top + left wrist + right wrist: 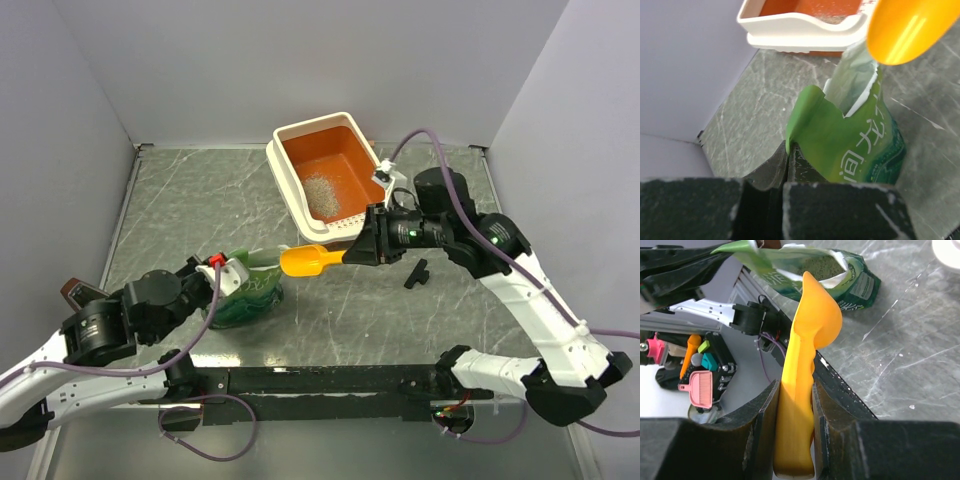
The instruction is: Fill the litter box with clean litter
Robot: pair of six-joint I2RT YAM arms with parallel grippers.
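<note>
The litter box [283, 185] sits on the grey table [190, 200] toward 12 o'clock in the overhead view, turned slightly so its perforated short edge faces about 5 o'clock. A small patch of clean litter [320, 193] lies on its orange floor near that edge, and the rest of the floor is bare. From the box, the green bag [252, 292] stands toward 7 o'clock, well apart from it and upright with its torn mouth open. The left gripper [222, 270] comes in from 8 o'clock, and the left wrist view shows its jaws pressed together on a flap of the bag's top edge [807, 125]. The orange-yellow scoop [305, 261] lies nearly level between bag and box, its bowl pointing toward 9 o'clock, just at the bag's mouth. The right gripper [352, 252] pinches its handle from the 3 o'clock side. In the right wrist view the two dark fingers [760, 425] clamp either side of the handle, and the bowl's tip reaches the bag's opening, where pale granules show inside. I cannot tell whether the bowl carries any litter. A small black piece [417, 273] rests on the table at about 5 o'clock from the right gripper.
</note>
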